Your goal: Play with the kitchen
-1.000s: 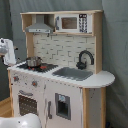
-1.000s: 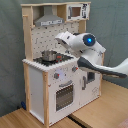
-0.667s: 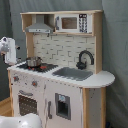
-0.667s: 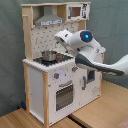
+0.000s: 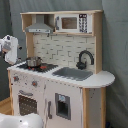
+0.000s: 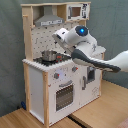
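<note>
— Nearest the lens in the second exterior view, what does the arm (image 6: 95, 57) do?

— It reaches in from the second exterior view's right, its long white link running nearly level across the front of the kitchen (image 6: 55, 75), and the wrist with the blue-lit joint bends up over the counter. The gripper (image 6: 59, 38) sits at the far end above the stovetop (image 6: 50, 60), near the small metal pot (image 6: 48, 54); whether its fingers are spread or closed cannot be told.

— And the kitchen itself?

— It stands upright on a wooden floor (image 6: 95, 112), long axis vertical, against a grey curtain (image 5: 115, 40). In the first exterior view its front faces the camera and slightly to the first exterior view's left: oven door (image 5: 28, 104) low, grey sink (image 5: 74, 73) and black faucet (image 5: 84, 57) on the counter, range hood (image 5: 40, 28) and microwave (image 5: 74, 22) on top.

— Is the arm visible there?

— Only the white gripper end (image 5: 9, 48), at the first exterior view's left edge, beside the stovetop.
</note>
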`<control>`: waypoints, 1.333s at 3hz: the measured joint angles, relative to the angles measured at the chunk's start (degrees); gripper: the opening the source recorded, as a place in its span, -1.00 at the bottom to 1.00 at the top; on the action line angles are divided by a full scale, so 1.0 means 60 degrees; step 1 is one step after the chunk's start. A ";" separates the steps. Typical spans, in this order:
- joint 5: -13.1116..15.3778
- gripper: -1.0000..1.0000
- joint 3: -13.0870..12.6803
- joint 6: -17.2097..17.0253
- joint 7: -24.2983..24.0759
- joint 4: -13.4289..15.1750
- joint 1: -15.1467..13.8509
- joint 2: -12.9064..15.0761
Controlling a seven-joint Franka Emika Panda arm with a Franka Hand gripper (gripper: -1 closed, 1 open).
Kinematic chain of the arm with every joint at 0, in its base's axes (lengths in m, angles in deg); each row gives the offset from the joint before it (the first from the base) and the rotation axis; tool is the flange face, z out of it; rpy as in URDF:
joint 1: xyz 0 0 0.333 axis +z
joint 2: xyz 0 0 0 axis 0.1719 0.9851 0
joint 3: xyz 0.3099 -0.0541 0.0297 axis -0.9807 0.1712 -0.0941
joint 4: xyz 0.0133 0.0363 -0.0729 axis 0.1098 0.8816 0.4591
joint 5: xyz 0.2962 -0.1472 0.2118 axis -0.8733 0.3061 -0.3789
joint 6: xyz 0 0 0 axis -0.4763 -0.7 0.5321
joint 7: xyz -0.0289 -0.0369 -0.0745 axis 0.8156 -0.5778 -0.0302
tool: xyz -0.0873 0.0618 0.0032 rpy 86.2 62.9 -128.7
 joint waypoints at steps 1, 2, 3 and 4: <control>-0.0616 1.00 -0.0011 -0.0803 -0.0317 -0.0546 -0.0371 0.0071; -0.1314 1.00 -0.0026 -0.1479 -0.0615 -0.0923 -0.0693 0.0100; -0.2050 1.00 -0.0034 -0.1970 -0.0827 -0.1150 -0.1017 0.0125; -0.2874 1.00 -0.0033 -0.2377 -0.0993 -0.1301 -0.1446 0.0218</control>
